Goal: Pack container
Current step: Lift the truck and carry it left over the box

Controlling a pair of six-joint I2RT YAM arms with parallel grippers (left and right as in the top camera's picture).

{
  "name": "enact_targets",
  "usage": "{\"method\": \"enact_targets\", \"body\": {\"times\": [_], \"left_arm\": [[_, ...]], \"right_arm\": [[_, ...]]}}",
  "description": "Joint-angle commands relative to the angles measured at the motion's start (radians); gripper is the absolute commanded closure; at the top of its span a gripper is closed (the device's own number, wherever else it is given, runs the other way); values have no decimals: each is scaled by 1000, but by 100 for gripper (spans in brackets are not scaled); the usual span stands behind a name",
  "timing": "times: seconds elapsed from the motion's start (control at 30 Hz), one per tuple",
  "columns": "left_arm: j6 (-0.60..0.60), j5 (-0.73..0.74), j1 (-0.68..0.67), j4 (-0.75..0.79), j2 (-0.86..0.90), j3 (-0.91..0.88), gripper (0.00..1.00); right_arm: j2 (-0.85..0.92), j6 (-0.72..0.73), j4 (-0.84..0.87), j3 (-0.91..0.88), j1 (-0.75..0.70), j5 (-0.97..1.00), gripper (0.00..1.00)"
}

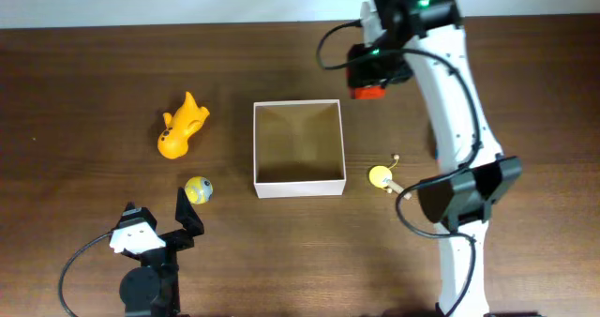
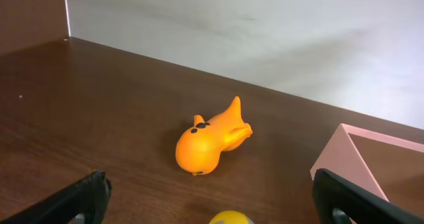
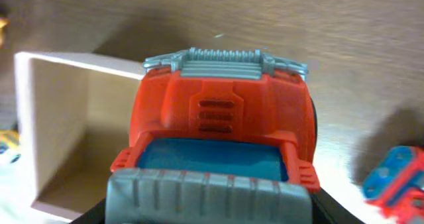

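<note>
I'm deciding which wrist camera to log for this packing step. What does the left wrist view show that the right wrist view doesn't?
Only the left wrist: the whole of an orange toy, in mid-frame. Only the right wrist: a red toy truck filling the frame close up, and a blue-and-red toy at lower right. Both: part of the open-topped container and of a yellow ball.

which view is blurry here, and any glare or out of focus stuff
Right wrist: the red toy truck fills the frame and looks slightly soft, while the container and a blue-red object behind it are blurred. Left wrist: the orange toy is fairly sharp; the left gripper is dark and fuzzy at the bottom corners. Overhead: sharp except for the blurred right gripper, evenly lit, no strong glare on the table.
</note>
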Motion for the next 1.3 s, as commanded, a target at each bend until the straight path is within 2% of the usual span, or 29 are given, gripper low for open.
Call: {"method": "enact_targets", "body": {"times": [0.0, 0.33, 0.47, 0.8, 0.97, 1.27], "left_arm": [[20, 8, 4, 3, -5, -6, 1], [20, 8, 4, 3, -5, -6, 1], [20, 8, 4, 3, -5, -6, 1], [20, 8, 4, 3, -5, -6, 1], [20, 8, 4, 3, -5, -6, 1], [20, 8, 4, 3, -5, -6, 1]], "right_arm": [[-2, 97, 9, 23, 87, 2, 44], [5, 227, 117, 21, 279, 7, 44], [19, 280, 190, -18, 342, 81, 44], [120, 353, 198, -49, 363, 94, 43], [125, 399, 196, -95, 362, 164, 43], [125, 404, 259, -191, 364, 161, 44]]}}
